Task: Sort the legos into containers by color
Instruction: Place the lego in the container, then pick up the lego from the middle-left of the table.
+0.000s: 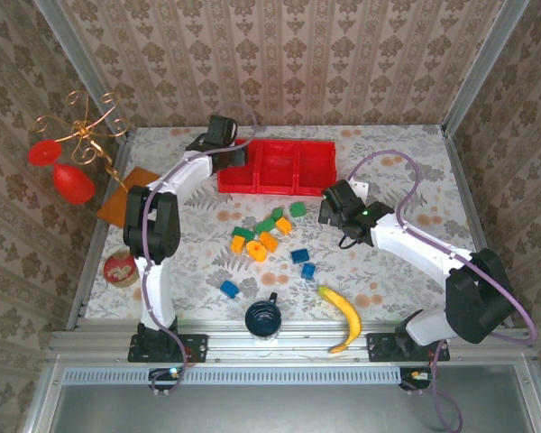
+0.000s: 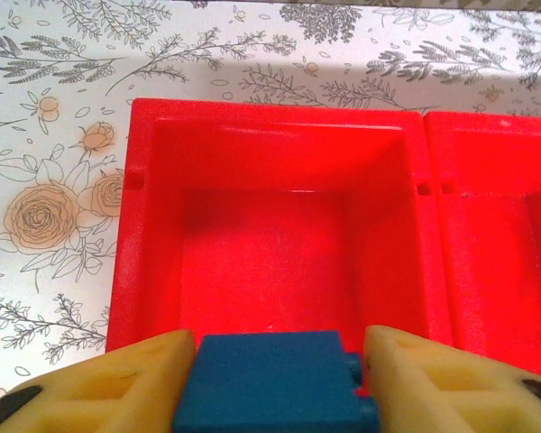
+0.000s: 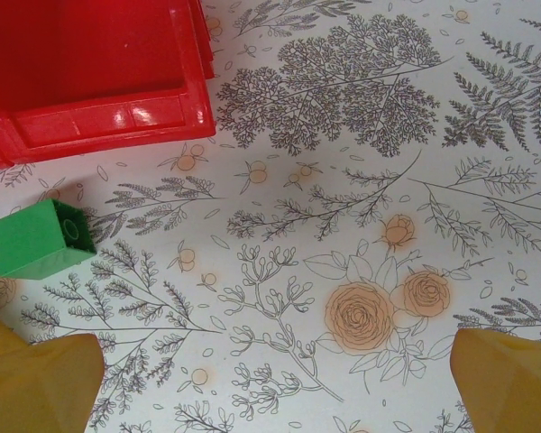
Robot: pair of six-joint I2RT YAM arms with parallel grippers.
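Note:
The red tray (image 1: 293,187) lies at the back middle of the table. My left gripper (image 1: 236,159) hovers at its left end, opening to release a blue brick (image 2: 275,379) over the near edge of the empty left compartment (image 2: 270,113). My right gripper (image 1: 325,213) stands open just in front of the tray's right end, nothing between its fingers (image 3: 36,379). A green brick (image 3: 41,239) lies to its left near the tray corner (image 3: 117,122). Loose bricks sit mid-table: green (image 1: 267,224), orange (image 1: 257,252) and blue (image 1: 299,255), with another blue one (image 1: 229,289) nearer.
A banana (image 1: 343,316) and a dark blue cup (image 1: 263,317) lie near the front edge. An orange-brown board (image 1: 126,194) and a gold stand with red glasses (image 1: 72,153) occupy the left side. A small round object (image 1: 120,268) sits front left.

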